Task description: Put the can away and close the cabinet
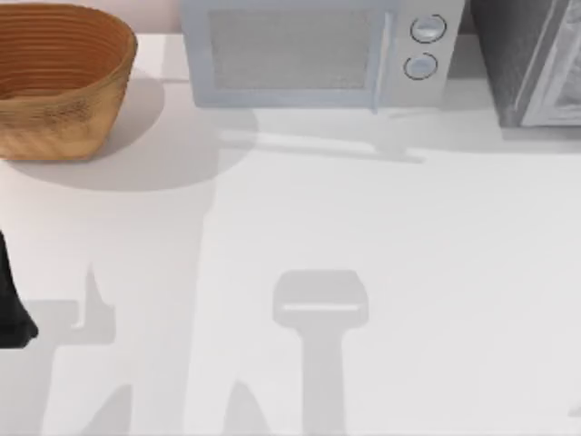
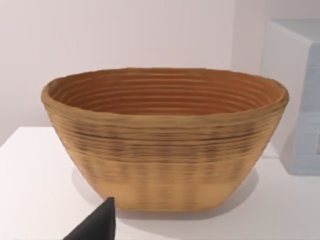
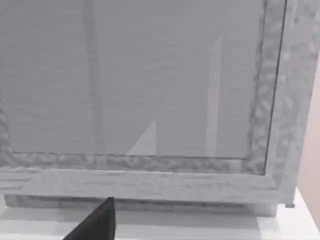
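Note:
The can is out of view. The cabinet (image 1: 531,64) stands at the table's back right corner, dark speckled on its side, with a lighter framed door panel. In the right wrist view that door panel (image 3: 140,80) faces me close up and appears to lie flat in its speckled frame. A dark part of my right gripper (image 3: 97,222) pokes in just before the cabinet's base. My left arm (image 1: 11,309) sits at the table's left edge. A dark part of my left gripper (image 2: 97,225) shows in front of the basket, holding nothing that I can see.
A woven brown basket (image 1: 54,91) stands at the back left and looks empty inside (image 2: 165,95). A pale grey microwave (image 1: 318,54) with two round knobs sits at the back centre, between basket and cabinet. White tabletop (image 1: 363,236) stretches across the front.

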You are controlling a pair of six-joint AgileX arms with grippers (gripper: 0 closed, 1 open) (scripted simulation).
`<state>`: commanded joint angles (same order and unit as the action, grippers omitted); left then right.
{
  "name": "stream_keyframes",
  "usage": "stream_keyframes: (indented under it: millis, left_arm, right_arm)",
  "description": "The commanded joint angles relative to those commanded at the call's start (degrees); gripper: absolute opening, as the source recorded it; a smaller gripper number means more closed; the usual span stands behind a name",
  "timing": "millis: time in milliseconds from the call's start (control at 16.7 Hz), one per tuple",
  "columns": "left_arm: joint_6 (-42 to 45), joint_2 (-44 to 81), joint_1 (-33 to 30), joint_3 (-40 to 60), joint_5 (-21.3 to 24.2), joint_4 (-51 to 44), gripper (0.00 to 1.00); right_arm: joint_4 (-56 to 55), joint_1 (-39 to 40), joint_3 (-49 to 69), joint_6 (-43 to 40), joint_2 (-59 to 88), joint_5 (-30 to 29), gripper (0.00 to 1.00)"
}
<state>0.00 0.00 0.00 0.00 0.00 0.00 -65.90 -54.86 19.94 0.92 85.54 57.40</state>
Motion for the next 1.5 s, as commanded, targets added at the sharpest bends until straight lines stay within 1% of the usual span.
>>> stream_keyframes:
  millis: [180, 540, 660, 780, 900, 1020, 1500]
  left_arm:
    - [0.0, 0.0, 0.0, 0.0, 0.0, 0.0, 1.0]
    - [0.0, 0.0, 0.0, 0.0, 0.0, 0.0, 1.0]
    - [0.0, 0.0, 0.0, 0.0, 0.0, 0.0, 1.0]
    - [0.0, 0.0, 0.0, 0.0, 0.0, 0.0, 1.0]
    - [0.0, 0.0, 0.0, 0.0, 0.0, 0.0, 1.0]
    - [0.0, 0.0, 0.0, 0.0, 0.0, 0.0, 1.0]
    - [0.0, 0.0, 0.0, 0.0, 0.0, 0.0, 1.0]
  right_arm:
    - [-2.84, -3.76, 1.09, 0.32, 3.27, 0.62, 1.0]
    - [-2.7, -3.64, 0.95, 0.3, 3.2, 0.53, 1.0]
    - [-0.9, -3.71, 2.82, 0.36, 3.13, 0.79, 1.0]
    - [3.22, -3.98, 7.04, 0.43, 2.99, 1.3, 1.0]
    - [9.68, -4.41, 13.22, 0.46, 2.71, 1.89, 1.0]
    - [18.44, -4.88, 20.99, 0.46, 2.15, 2.41, 1.0]
    - [63.34, -5.68, 57.49, 0.37, -3.18, 2.92, 1.0]
